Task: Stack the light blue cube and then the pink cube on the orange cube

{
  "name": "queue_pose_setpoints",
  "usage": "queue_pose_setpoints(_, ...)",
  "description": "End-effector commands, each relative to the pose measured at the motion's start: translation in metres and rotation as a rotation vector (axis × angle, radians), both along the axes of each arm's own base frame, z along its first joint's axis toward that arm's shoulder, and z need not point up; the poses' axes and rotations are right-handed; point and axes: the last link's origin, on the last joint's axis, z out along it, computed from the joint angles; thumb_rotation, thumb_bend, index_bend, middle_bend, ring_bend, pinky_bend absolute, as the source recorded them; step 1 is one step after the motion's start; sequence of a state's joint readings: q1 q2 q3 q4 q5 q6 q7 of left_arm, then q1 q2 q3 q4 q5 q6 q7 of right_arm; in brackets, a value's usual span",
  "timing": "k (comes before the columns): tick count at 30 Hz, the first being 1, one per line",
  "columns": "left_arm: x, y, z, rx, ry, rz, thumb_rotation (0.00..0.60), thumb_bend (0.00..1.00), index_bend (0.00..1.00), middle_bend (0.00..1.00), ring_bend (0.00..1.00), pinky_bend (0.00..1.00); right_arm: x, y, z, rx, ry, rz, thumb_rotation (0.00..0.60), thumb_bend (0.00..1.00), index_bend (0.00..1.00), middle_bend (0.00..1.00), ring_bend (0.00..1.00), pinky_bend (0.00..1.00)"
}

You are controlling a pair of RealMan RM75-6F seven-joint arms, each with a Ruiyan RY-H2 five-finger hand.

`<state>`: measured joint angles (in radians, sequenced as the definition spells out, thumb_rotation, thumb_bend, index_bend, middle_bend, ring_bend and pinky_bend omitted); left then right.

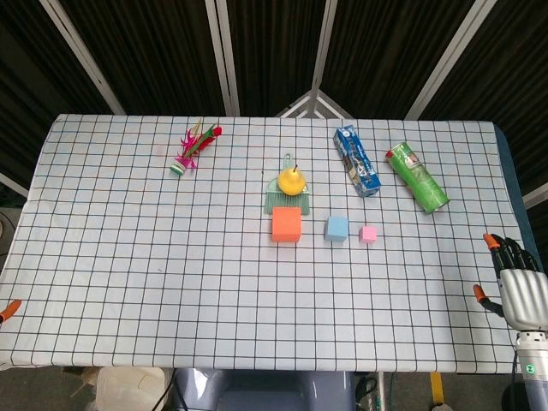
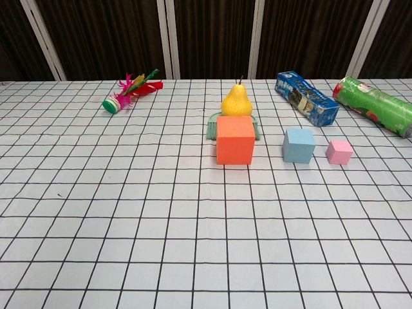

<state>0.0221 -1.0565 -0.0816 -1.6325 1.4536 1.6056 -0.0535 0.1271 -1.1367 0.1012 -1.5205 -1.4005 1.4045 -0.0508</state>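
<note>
Grid-patterned tablecloth [image 1: 128, 282], seen from the head and chest cameras; positions given relative to the orange cube [image 1: 286, 225].

Far left of the orange cube, at the table's near-left edge: an orange fingertip [image 1: 8, 310], presumably of the left hand; too little visible to tell its opening or contents.

Up and left of the orange cube, well apart: feathered shuttlecock [image 1: 193, 147] lying on its side, pink, red and green plumes pointing away from its striped base.

Directly behind the orange cube, just beside it: small green dustpan [image 1: 286, 195] with a yellow pear [image 1: 292, 181] standing upright on it, stem up.

Orange cube itself: resting flat on the cloth, nothing stacked on top.

Right of the orange cube, near but not touching: light blue cube [image 1: 336, 228], smaller, flat on the cloth.

Further right in the same row: pink cube [image 1: 368, 233], smallest of the three, apart from the light blue cube.

Behind and right of the orange cube: blue snack packet [image 1: 355, 160] lying lengthwise; beyond it, a green cylindrical can [image 1: 417, 177] on its side.

Far right of the orange cube, off the table's near-right edge: right hand [image 1: 518, 287], fingers spread with orange tips, holding nothing, clear of all cubes.
</note>
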Motion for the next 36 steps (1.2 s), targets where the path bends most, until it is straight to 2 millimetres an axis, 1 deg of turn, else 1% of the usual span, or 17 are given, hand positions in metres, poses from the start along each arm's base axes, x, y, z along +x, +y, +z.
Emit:
queue_pose_setpoints(1,0.000,0.000,0.000,-0.002,0.000,0.001,0.600,0.16,0.08,0.00,0.00,0.00,0.000,0.000,-0.001,0.004,0.000,-0.001,0.600,0.36,0.00,0.12,0.09,0.17)
queue_pose_setpoints(9,0.001,-0.001,0.000,0.000,-0.001,-0.005,0.600,0.16,0.08,0.00,0.00,0.00,0.001,0.000,0.001,-0.008,-0.030,-0.010,0.600,0.36,0.00,0.11,0.08,0.17)
queue_pose_setpoints(15,-0.003,0.001,0.000,-0.005,-0.003,0.023,0.600,0.16,0.08,0.00,0.00,0.00,0.006,0.001,-0.004,-0.014,-0.160,-0.011,0.600,0.36,0.00,0.10,0.06,0.15)
queue_pose_setpoints(19,-0.004,0.003,0.002,0.004,-0.005,0.022,0.600,0.16,0.08,0.00,0.00,0.00,0.006,0.001,-0.009,0.014,-0.170,-0.036,0.600,0.36,0.00,0.10,0.02,0.14)
queue_pose_setpoints(27,-0.009,0.006,0.002,-0.004,-0.010,0.047,0.600,0.16,0.08,0.00,0.00,0.00,0.007,-0.004,-0.014,0.028,-0.161,-0.079,0.600,0.36,0.00,0.09,0.02,0.14)
queue_pose_setpoints(32,-0.007,0.005,0.002,-0.004,-0.012,0.039,0.600,0.16,0.08,0.00,0.00,0.00,0.018,-0.015,-0.021,0.082,-0.199,-0.065,0.600,0.36,0.00,0.09,0.01,0.13)
queue_pose_setpoints(34,-0.007,0.005,0.001,-0.007,-0.012,0.038,0.600,0.16,0.08,0.00,0.00,0.00,0.023,-0.022,-0.021,0.100,-0.172,-0.049,0.600,0.36,0.00,0.08,0.00,0.11)
queue_pose_setpoints(36,-0.007,0.004,0.001,-0.008,-0.013,0.038,0.600,0.16,0.08,0.00,0.00,0.00,0.028,-0.031,-0.022,0.111,-0.106,-0.028,0.600,0.36,0.00,0.08,0.00,0.09)
